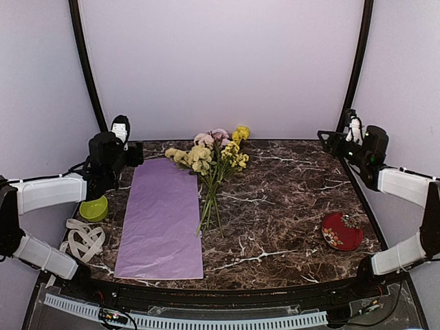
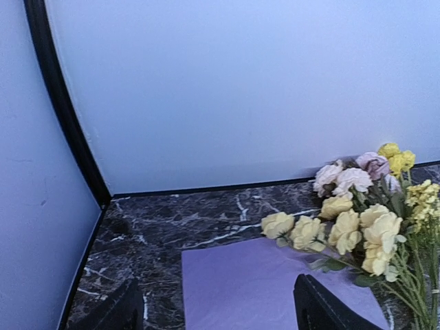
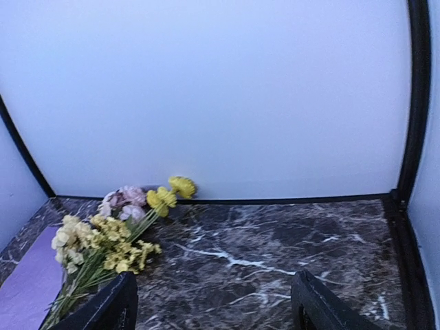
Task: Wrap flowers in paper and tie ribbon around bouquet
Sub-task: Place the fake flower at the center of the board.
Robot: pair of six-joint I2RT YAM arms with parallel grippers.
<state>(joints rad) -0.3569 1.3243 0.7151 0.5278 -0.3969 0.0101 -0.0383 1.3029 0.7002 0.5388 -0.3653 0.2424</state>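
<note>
As the top view shows, the paper (image 1: 159, 220) lies flat left of centre, the flowers (image 1: 210, 161) overlap its upper right corner, and the ribbon (image 1: 84, 239) is heaped at far left. In the left wrist view, the left gripper (image 2: 215, 282) gapes, empty. In the right wrist view, the right gripper (image 3: 213, 275) does likewise. The stems (image 1: 210, 210) look thin and floppy, so pinch them bunched, low down.

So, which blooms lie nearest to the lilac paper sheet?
The pale yellow round blooms, leftmost of all: they reach the far corner of the lilac-purple paper sheet. The pink blooms and bright yellow blooms lie farther back.

No writing, label or number is legible on anything here.
</note>
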